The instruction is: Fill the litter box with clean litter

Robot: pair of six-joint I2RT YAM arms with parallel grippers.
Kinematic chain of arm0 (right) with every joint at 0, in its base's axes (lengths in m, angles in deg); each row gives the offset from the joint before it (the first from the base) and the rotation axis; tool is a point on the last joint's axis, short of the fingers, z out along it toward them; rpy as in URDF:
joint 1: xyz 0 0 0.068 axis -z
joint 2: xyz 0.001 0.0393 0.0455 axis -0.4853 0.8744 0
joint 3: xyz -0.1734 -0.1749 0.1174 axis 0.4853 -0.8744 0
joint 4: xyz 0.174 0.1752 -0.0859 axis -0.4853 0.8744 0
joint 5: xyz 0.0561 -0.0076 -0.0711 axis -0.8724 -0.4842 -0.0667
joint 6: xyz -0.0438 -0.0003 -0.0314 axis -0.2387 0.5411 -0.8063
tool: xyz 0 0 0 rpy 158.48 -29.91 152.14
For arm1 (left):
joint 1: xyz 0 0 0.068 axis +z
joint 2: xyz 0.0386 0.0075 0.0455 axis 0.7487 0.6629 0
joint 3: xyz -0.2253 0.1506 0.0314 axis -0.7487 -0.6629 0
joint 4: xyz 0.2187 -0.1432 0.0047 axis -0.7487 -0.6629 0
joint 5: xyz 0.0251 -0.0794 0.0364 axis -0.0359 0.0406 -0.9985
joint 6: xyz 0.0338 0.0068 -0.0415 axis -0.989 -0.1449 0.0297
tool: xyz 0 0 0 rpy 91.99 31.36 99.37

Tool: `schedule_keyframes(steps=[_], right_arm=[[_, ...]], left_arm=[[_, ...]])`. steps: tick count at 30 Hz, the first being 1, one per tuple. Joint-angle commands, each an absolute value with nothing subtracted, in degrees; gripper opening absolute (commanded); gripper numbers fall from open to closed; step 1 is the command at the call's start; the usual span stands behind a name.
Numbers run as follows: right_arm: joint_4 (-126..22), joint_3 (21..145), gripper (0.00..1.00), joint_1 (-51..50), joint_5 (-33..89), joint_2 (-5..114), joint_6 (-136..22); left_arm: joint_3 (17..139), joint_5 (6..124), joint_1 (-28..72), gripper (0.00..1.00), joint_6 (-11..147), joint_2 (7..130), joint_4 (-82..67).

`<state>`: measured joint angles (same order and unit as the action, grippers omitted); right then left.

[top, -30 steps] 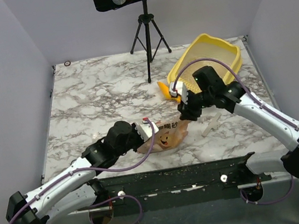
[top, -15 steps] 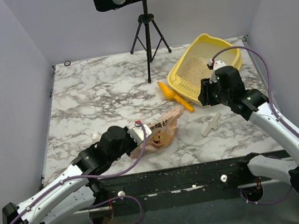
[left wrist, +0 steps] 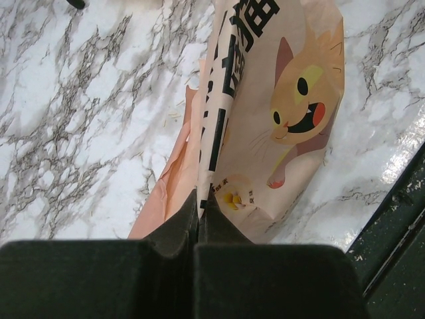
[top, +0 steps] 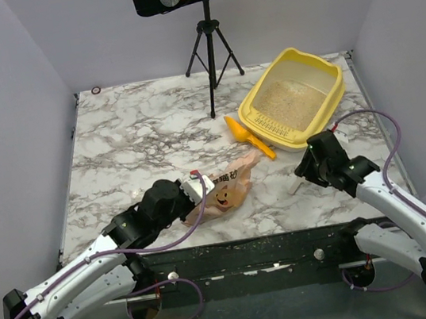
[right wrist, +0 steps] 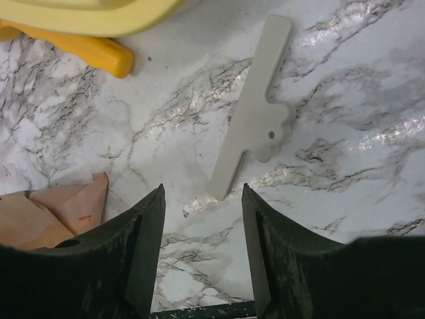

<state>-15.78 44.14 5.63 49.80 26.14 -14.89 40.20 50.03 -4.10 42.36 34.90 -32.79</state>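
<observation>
- The litter box (top: 289, 55) sits at the far right corner of the desk (top: 136, 131), set at an angle to the desk edges.
- The clean litter (top: 289, 104) lies inside it, a pale grainy layer across the floor of the box.
- An orange scoop (top: 247, 140) lies on the desk just beside the box's near left side, bowl end pointing to the far edge.
- The left end effector (left wrist: 199, 212) is down near the middle of the near edge, its fingers pressed together on the edge of the paper bag (left wrist: 265, 119).
- The bag lies slack on the marble, cartoon cat face up.
- The right end effector (right wrist: 202, 199) hangs over the desk near the right edge, on the near side of the box, fingers apart with nothing between them.
- Right under its camera lies a flat whitish strip (right wrist: 255, 126), loose on the desk, pointing toward the box.
- A black tripod (top: 211, 47) stands at the far edge, left of the box.
</observation>
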Motion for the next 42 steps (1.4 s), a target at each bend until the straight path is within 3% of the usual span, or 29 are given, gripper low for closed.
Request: schedule_keyframes(steps=[1,11,42], right_arm=[[-14.10,42.86,0.58,5.92,53.22,27.73,-7.61],[-13.92,40.13,0.54,6.44,55.86,29.93,-0.75],[-26.57,33.10,0.50,12.59,54.46,31.15,-3.56]], left_arm=[[42.24,47.11,-3.90,0.00,43.28,33.94,-26.11],[41.89,46.84,-3.90,0.00,43.46,33.94,-26.03],[41.98,46.23,-3.82,0.00,43.37,37.02,-26.20]])
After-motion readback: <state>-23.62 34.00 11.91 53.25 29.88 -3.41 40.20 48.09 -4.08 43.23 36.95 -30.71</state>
